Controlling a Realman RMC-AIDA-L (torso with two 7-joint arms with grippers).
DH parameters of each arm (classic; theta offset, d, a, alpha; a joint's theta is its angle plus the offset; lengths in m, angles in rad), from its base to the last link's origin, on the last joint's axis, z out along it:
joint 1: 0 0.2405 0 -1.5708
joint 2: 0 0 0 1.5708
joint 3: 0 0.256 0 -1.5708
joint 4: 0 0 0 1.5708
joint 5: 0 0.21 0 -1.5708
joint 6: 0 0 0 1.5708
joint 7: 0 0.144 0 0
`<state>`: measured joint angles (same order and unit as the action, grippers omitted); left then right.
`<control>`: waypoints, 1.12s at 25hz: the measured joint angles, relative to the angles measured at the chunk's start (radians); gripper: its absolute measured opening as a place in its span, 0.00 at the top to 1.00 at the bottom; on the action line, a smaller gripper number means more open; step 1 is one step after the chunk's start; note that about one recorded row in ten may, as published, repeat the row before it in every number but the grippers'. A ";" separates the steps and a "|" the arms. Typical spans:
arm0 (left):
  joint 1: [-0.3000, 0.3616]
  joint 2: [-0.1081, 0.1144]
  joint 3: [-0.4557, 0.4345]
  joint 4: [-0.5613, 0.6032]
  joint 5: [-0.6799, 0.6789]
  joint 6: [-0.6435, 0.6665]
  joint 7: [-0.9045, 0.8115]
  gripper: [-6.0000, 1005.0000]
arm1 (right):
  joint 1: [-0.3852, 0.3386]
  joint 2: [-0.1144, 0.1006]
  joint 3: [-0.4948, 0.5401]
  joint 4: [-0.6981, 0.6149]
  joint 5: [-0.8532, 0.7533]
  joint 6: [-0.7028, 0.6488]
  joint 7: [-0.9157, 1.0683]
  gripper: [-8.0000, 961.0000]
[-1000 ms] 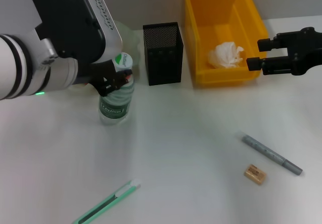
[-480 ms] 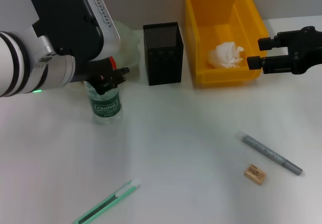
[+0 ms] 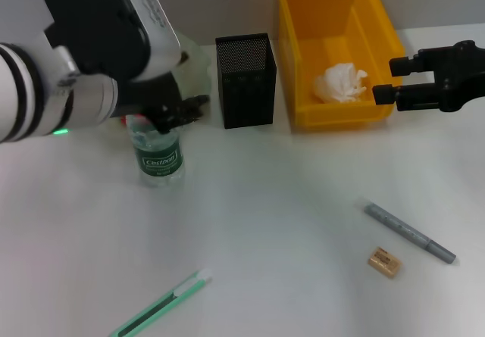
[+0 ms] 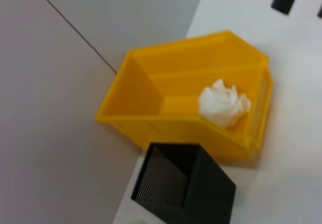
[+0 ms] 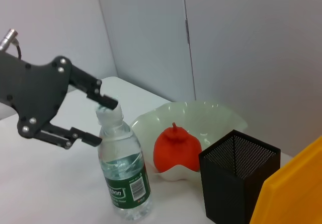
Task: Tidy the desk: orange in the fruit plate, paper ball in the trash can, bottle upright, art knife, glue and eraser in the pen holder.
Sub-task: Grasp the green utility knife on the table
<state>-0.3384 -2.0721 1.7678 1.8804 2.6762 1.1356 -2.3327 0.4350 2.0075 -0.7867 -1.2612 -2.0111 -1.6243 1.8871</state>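
Note:
The bottle (image 3: pixel 158 157) (image 5: pixel 124 177) stands upright on the desk, left of the black mesh pen holder (image 3: pixel 244 80) (image 5: pixel 238 180). My left gripper (image 3: pixel 180 113) (image 5: pixel 103 122) is open, its fingers spread on either side of the bottle's top. The orange (image 5: pixel 173 148) lies in the pale fruit plate (image 5: pixel 221 114). A white paper ball (image 3: pixel 341 83) (image 4: pixel 224 105) rests in the yellow trash can (image 3: pixel 297 45) (image 4: pixel 132 94). A green art knife (image 3: pixel 161 303), a grey glue pen (image 3: pixel 409 233) and a tan eraser (image 3: pixel 384 262) lie on the desk. My right gripper (image 3: pixel 388 80) hangs open and empty by the trash can's right side.
My left arm's bulky body (image 3: pixel 91 42) covers the back left of the desk and much of the fruit plate in the head view. A grey wall stands behind the trash can and pen holder.
The bottle went from tilted in my left gripper to standing upright slightly further left. My left gripper has opened and let go of it. The right arm has not moved.

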 joint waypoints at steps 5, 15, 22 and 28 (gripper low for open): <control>0.015 0.003 -0.123 -0.028 -0.217 -0.039 0.045 0.36 | 0.000 0.002 0.008 0.000 0.000 0.000 0.000 0.32; 0.012 0.007 -0.432 -0.201 -0.577 -0.001 0.135 0.32 | 0.003 0.001 0.010 0.003 0.001 0.000 0.000 0.32; 0.023 0.007 -0.488 -0.288 -0.594 0.017 0.157 0.33 | 0.014 0.002 0.031 0.005 0.002 0.002 0.009 0.32; 0.035 0.010 -0.571 -0.323 -0.581 0.152 0.186 0.33 | 0.016 0.000 0.041 0.006 0.000 0.003 0.020 0.32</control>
<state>-0.3034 -2.0619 1.1970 1.5573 2.0949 1.2877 -2.1468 0.4506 2.0079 -0.7457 -1.2548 -2.0110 -1.6213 1.9067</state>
